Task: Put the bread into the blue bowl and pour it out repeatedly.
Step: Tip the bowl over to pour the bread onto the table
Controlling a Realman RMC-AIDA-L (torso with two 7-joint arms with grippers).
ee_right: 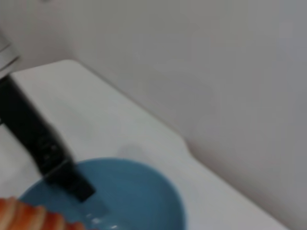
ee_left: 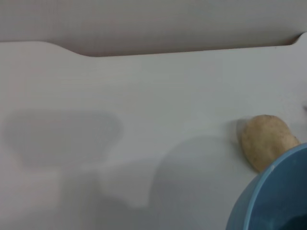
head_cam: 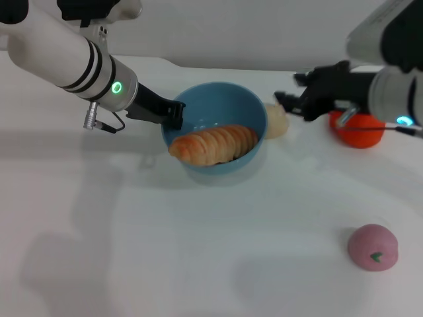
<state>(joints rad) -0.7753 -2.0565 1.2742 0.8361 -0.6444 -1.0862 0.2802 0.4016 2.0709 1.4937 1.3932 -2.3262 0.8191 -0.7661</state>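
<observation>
The blue bowl (head_cam: 225, 99) sits mid-table, tipped a little toward me. The bread (head_cam: 215, 144), an orange-and-cream ridged loaf, lies across its near side and leans on the front rim. My left gripper (head_cam: 173, 114) is shut on the bowl's left rim. One of its black fingers (ee_right: 64, 170) reaches inside the bowl (ee_right: 144, 196) in the right wrist view, beside an end of the bread (ee_right: 29, 215). My right gripper (head_cam: 289, 99) hovers open just right of the bowl, holding nothing. The left wrist view catches the bowl's rim (ee_left: 273, 196) and the beige lump beside it.
A small beige lump (head_cam: 276, 120) lies against the bowl's right side, also seen as the beige lump (ee_left: 266, 141) from the left wrist. An orange toy (head_cam: 360, 129) sits under my right arm. A pink round toy (head_cam: 373, 246) rests at the front right.
</observation>
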